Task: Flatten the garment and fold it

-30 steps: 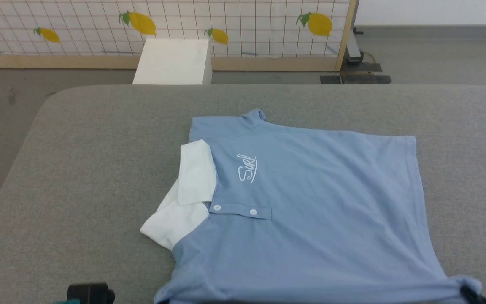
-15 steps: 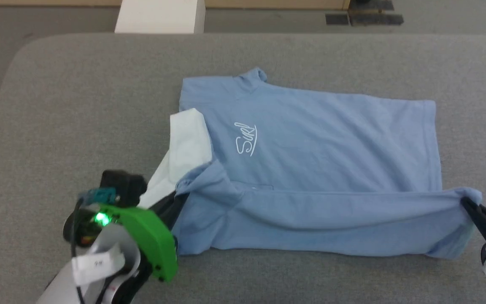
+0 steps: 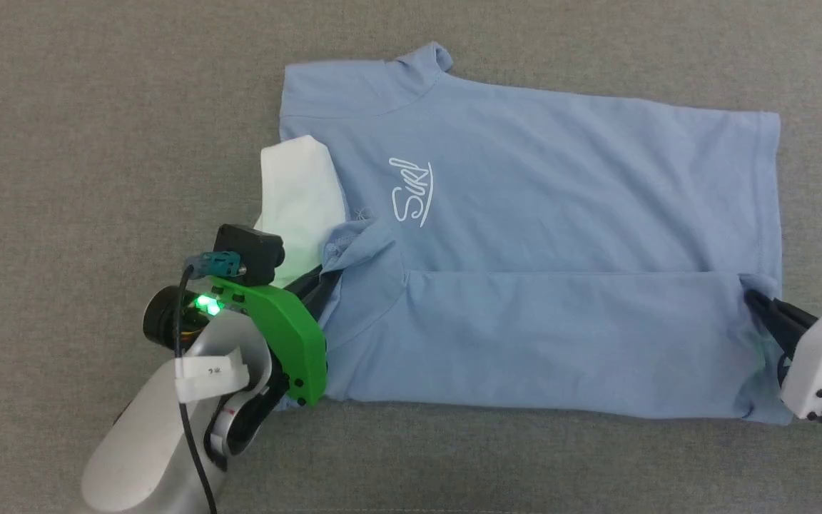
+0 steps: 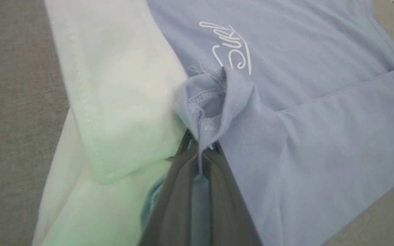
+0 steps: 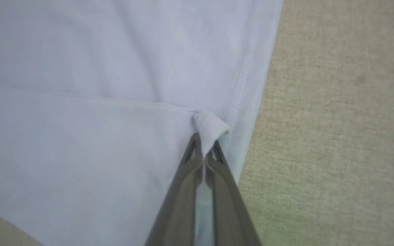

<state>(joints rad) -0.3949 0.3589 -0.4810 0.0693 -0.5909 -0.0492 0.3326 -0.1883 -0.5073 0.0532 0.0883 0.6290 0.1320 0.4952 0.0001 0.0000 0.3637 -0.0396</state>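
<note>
The garment (image 3: pixel 546 193), a light blue short-sleeved shirt with a white script logo (image 3: pixel 411 191) and a white collar part (image 3: pixel 297 196), lies on the grey surface with its near edge folded over toward the far side. My left gripper (image 3: pixel 327 275) is shut on a bunched corner of the garment (image 4: pixel 210 112) beside the white part (image 4: pixel 115 102). At the fold's right end my right gripper (image 3: pixel 752 300) is shut on the other corner of the garment (image 5: pixel 209 128). The fold's edge (image 3: pixel 568 273) runs straight between both grippers.
The grey padded surface (image 3: pixel 97 143) extends around the garment on all sides. Bare surface (image 5: pixel 337 102) lies to the right of the hem in the right wrist view.
Both grippers have carried the garment's near edge farther away from me, over the body, covering the button placket. The head camera has tilted down, so the backdrop and white box left view.
</note>
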